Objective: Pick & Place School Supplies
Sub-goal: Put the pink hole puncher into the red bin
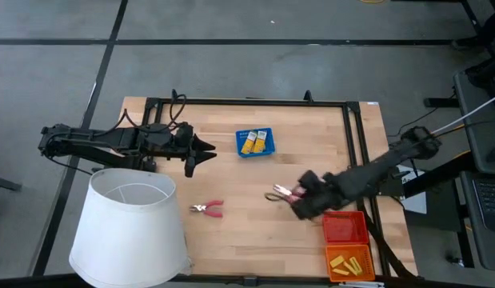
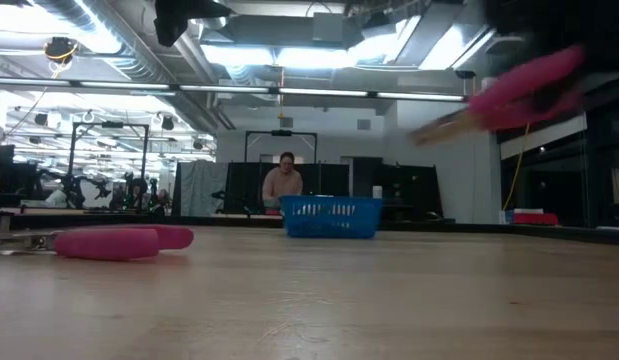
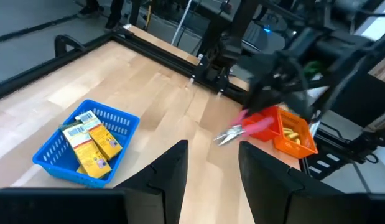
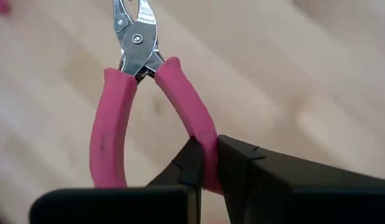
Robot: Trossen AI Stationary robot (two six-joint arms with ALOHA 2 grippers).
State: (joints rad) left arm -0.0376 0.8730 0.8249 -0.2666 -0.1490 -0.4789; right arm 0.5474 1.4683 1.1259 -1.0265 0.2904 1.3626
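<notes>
One red-handled pliers (image 1: 207,209) lies flat on the wood in the near middle of the table and also shows in the low view (image 2: 109,242). My right gripper (image 1: 295,198) is shut on the second pliers (image 1: 279,192), left of the red tray. Yellow packs (image 1: 256,142) lie in the blue tray (image 1: 241,152), and the left wrist view shows these packs (image 3: 92,144) too. Small yellow blocks (image 1: 349,263) sit in the orange tray. My left gripper (image 1: 201,152) hangs open over the table, left of the blue tray, holding nothing. My right gripper pinches one pink handle of the pliers (image 4: 201,134) between its two fingers, toward that handle's free end. The other handle (image 4: 108,137) is free, and the metal nose (image 4: 136,31) points away from the fingers. The pliers (image 2: 519,95) are lifted clear and tilted, nose lower.
A big white lampshade (image 1: 131,228) stands on the near left corner. A red tray (image 1: 345,226) and an orange tray (image 1: 367,268) sit at the near right. A black frame (image 1: 247,102) runs along the far and right edges. A person (image 2: 285,182) sits beyond the table.
</notes>
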